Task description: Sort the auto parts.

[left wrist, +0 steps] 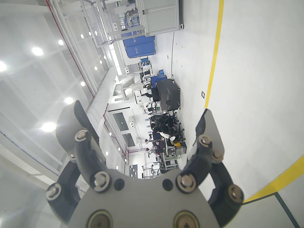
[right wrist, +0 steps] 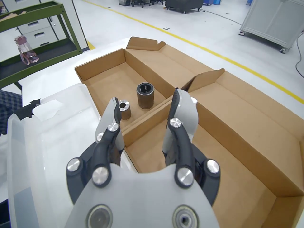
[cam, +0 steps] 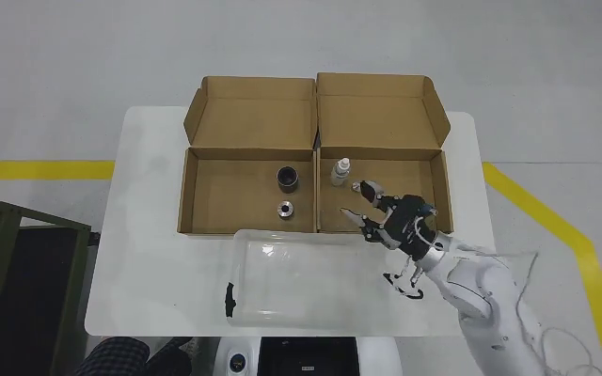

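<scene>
Top view: my right gripper (cam: pixel 362 205) hangs over the near side of the right cardboard box (cam: pixel 404 183), its fingers spread wide with nothing between them. That box sits on the white table (cam: pixel 141 235), side by side with the left cardboard box (cam: pixel 226 193) and touching it. Both have their lids folded back on the far side.

In the right box, a small white part (cam: pixel 340 171) stands near the far left corner, just beyond my right fingertips and apart from them. In the left box, toward its right side, a dark cylindrical bearing (cam: pixel 287 178) stands upright. A smaller silver bushing (cam: pixel 285 209) stands just nearer than it, and the two do not touch.

A clear plastic bin (cam: pixel 310 282) lies on the near side of the boxes, its far rim close against their near walls. A scrap of black tape (cam: pixel 229 299) clings to its near left corner.

From my right wrist, both cylinders show between my parted fingers, farther off.

My left gripper (left wrist: pixel 142 110) points out over the hall floor with its yellow floor line (left wrist: pixel 215 55), its fingers likewise wide apart and empty.
</scene>
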Controlling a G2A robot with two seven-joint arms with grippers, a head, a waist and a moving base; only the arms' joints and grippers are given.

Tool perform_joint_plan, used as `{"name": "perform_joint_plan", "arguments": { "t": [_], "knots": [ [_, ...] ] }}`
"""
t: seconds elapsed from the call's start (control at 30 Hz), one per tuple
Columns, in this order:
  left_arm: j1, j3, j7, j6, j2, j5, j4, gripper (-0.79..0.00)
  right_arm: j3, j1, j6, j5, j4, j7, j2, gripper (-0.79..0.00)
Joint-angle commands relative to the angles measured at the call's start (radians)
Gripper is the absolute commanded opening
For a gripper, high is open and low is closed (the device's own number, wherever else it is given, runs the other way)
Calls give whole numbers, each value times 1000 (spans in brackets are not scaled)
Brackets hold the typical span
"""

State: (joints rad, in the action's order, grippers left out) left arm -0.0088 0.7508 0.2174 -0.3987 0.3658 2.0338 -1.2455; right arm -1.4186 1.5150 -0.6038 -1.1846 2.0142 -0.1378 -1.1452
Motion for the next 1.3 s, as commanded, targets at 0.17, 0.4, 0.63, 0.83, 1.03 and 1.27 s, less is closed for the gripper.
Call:
{"name": "perform_joint_plan", "arguments": {
  "t": [0.17,0.4,0.63,0.83,1.03,1.27],
  "knots": [
    [0,0,0,0,0,0,0,0,-117,105,-25,-35,12,131,13,-74],
    [0,0,0,0,0,0,0,0,-227,214,-20,-52,13,247,20,0],
    [0,0,0,0,0,0,0,0,-327,313,-11,-49,25,344,23,0],
    [0,0,0,0,0,0,0,0,-378,365,-12,-43,20,392,24,0],
    [0,0,0,0,0,0,0,0,-396,382,-2,-52,22,417,23,0],
    [0,0,0,0,0,0,0,-1,-400,395,53,-61,28,431,20,0]
  ]
}}
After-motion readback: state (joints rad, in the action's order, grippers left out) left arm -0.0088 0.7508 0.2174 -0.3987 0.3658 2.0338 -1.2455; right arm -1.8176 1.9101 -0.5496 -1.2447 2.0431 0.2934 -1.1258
